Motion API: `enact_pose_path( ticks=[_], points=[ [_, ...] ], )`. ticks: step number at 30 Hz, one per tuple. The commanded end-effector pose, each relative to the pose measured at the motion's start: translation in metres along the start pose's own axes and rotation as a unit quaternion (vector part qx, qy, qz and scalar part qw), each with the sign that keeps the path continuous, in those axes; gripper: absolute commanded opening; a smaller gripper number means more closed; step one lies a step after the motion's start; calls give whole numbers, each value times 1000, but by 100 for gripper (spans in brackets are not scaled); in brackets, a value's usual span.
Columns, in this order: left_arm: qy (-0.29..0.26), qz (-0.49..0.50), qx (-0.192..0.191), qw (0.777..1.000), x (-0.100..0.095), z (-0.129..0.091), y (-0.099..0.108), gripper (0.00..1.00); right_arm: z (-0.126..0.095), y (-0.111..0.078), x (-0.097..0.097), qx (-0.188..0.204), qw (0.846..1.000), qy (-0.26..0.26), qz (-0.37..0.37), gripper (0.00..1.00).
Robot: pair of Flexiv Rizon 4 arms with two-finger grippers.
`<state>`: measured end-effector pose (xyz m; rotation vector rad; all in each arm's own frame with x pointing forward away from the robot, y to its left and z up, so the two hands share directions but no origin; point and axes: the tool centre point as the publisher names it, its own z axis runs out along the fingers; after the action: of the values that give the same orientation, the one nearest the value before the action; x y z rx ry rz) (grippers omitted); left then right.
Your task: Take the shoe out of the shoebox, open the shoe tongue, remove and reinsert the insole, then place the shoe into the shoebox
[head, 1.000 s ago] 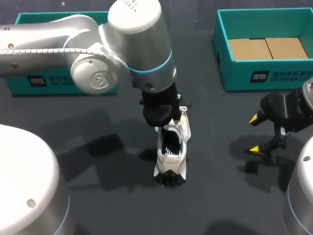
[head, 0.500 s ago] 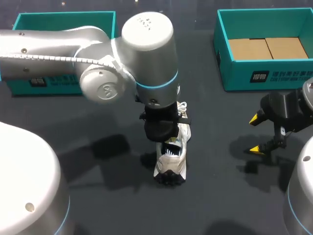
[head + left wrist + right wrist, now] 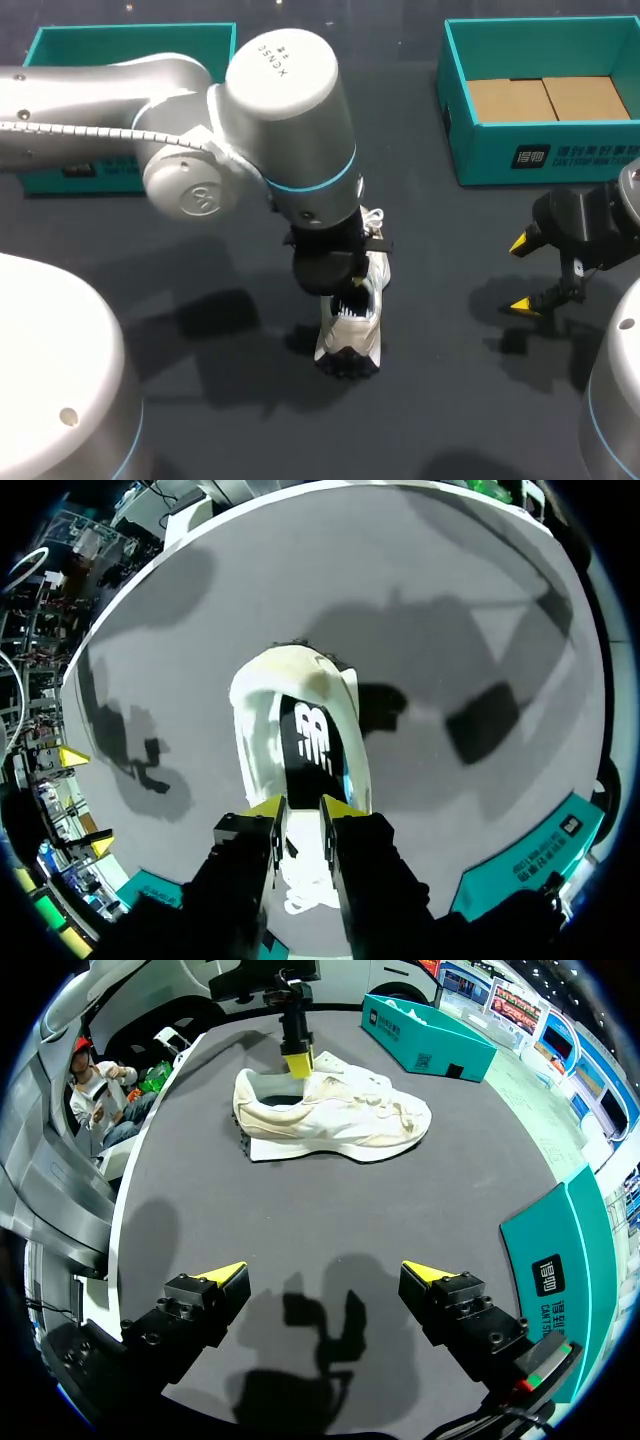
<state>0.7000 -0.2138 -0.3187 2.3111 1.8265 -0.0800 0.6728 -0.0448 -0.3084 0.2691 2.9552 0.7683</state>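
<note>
The left end effector (image 3: 303, 808) points straight down, fingers pinched close. The right end effector (image 3: 325, 1275) hangs with fingers spread wide.

Fairly bright, even light falls from overhead on the dark desk (image 3: 450, 250), and the white shoe (image 3: 350, 325) stands out strongly against it. Soft, overlapping shadows of the left arm (image 3: 280, 110) spread left of the shoe, hinting at several lamps. Well right of the shoe, the right tool (image 3: 521, 275) casts a darker patch beneath itself. The arm's pale casing carries a mild sheen.
</note>
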Motion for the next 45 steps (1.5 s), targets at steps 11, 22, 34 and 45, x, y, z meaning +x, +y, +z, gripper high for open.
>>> enact_pose_path(
  ticks=[11, 22, 34, 45],
  points=[
    [-12, -30, -3, 999, 8, -33, -11, 28, 0, 0, 1, 1, 1000, -1, 0, 100],
    [29, -196, 55, 979, 11, -87, -13, 42, 0, 0, 1, 1, 1000, -1, 0, 100],
    [104, -307, -56, 944, 11, -86, -23, 100, 0, 0, 1, 1, 1000, -1, 0, 100],
    [21, -531, -9, 847, 13, -87, -53, 100, 0, 0, 1, 1, 1000, -1, 0, 100]
  ],
)
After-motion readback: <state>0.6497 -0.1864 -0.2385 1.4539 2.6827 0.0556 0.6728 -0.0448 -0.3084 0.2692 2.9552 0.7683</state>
